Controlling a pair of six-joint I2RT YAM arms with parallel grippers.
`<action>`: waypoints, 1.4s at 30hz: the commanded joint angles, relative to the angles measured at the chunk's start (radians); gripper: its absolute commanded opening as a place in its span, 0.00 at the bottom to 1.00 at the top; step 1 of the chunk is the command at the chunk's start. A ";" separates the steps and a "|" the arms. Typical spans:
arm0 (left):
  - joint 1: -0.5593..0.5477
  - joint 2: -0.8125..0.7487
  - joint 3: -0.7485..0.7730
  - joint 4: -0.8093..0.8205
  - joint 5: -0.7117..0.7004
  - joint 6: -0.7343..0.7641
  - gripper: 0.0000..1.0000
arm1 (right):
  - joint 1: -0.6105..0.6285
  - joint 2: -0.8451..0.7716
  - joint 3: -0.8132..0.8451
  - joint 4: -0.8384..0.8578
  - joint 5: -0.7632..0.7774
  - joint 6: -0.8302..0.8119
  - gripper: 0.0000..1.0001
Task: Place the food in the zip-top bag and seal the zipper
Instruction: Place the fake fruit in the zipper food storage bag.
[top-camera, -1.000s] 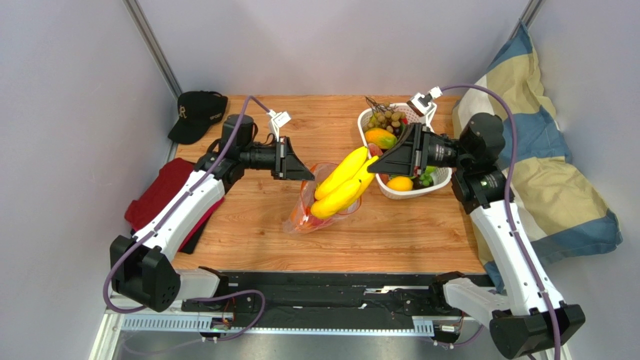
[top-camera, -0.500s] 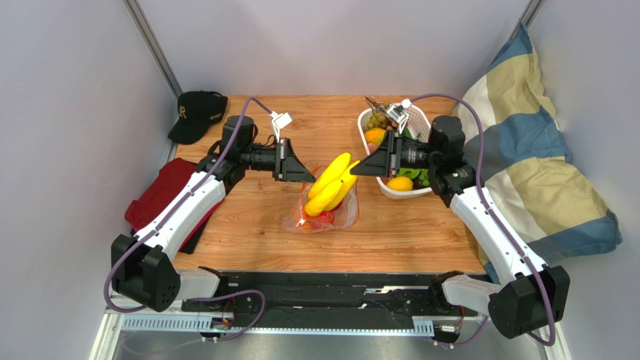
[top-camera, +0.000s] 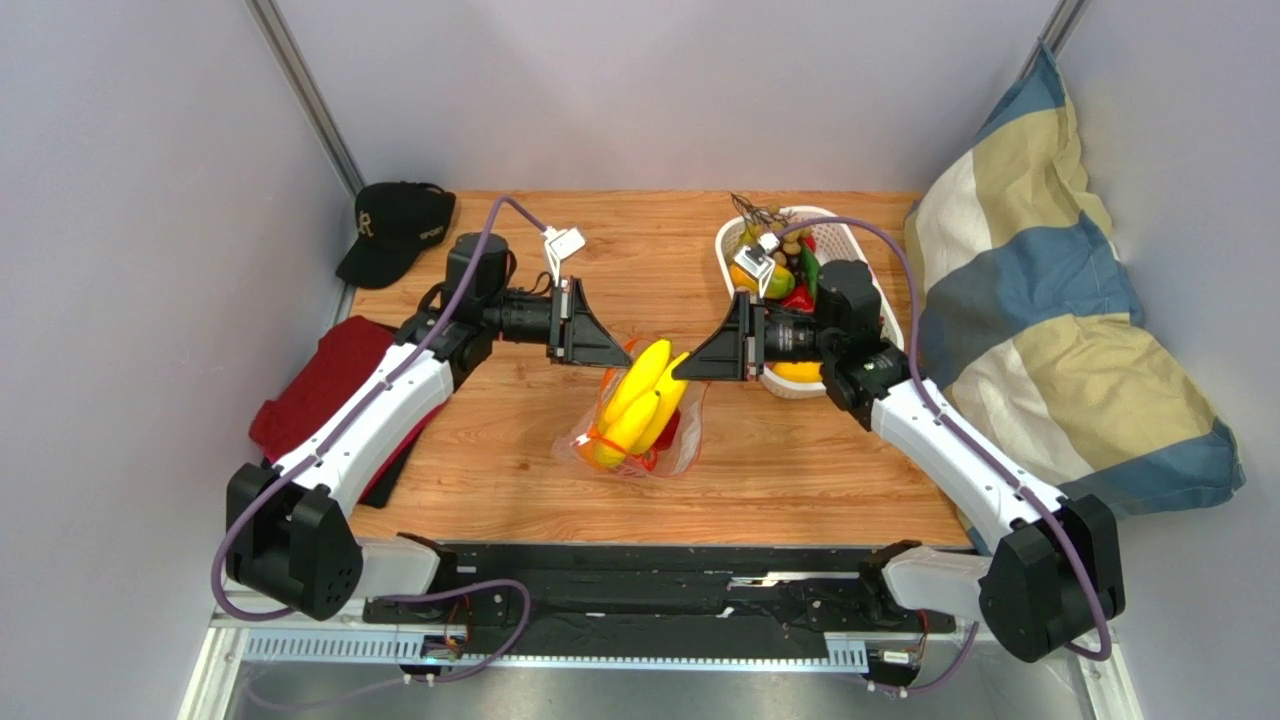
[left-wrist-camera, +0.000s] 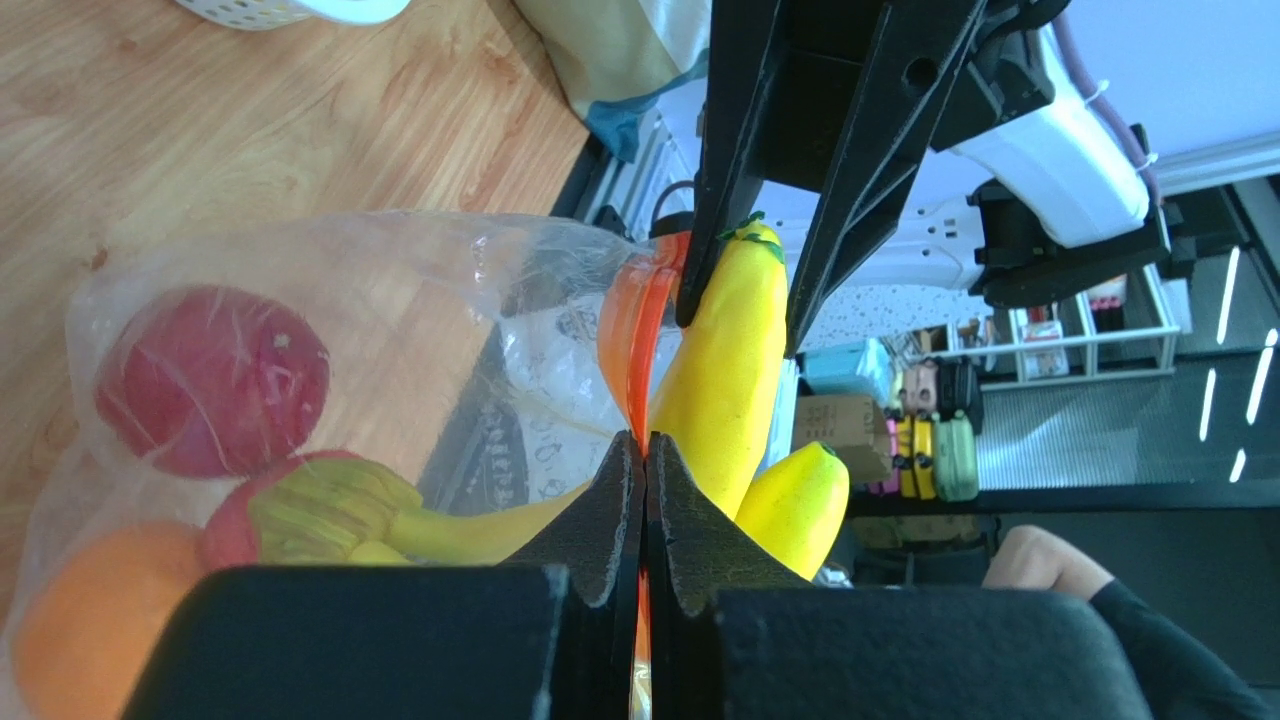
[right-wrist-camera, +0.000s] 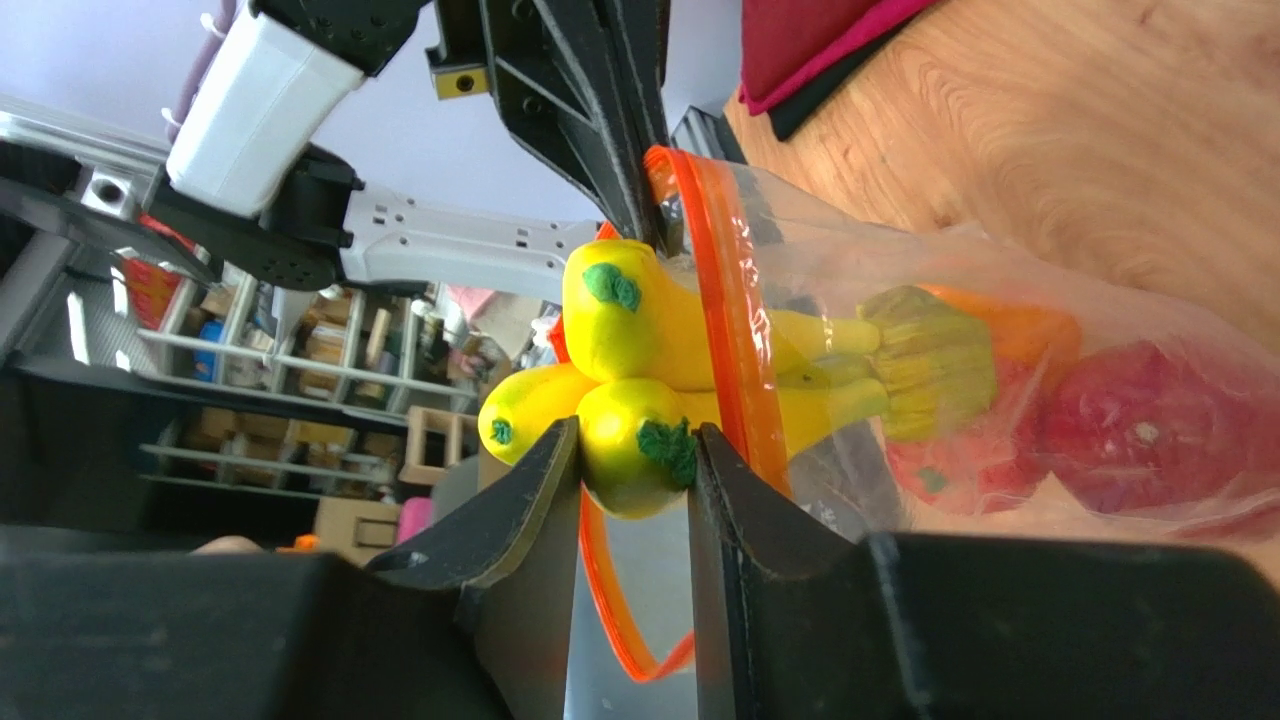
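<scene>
Pale grey walls (top-camera: 676, 83) are enclosing a wooden tabletop (top-camera: 496, 435) — a striped cushion (top-camera: 1052, 345) is leaning at the frame's right.

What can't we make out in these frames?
Zipper slider: in no view; in the left wrist view the left gripper pinches the zipper, covering part.
Basket contents: top view, right arm covers most of the basket.
Label print: left wrist, too small, on the crinkled zip-top bag.
</scene>
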 joint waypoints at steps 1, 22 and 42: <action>0.005 -0.022 -0.017 0.070 0.019 -0.054 0.00 | 0.004 -0.012 -0.044 0.284 0.062 0.274 0.00; 0.069 -0.102 -0.174 0.258 -0.075 -0.304 0.00 | 0.128 -0.193 0.039 -0.235 0.372 -0.365 0.00; 0.084 -0.031 -0.229 0.444 -0.033 -0.516 0.00 | 0.517 -0.268 -0.113 -0.089 0.884 -1.011 0.00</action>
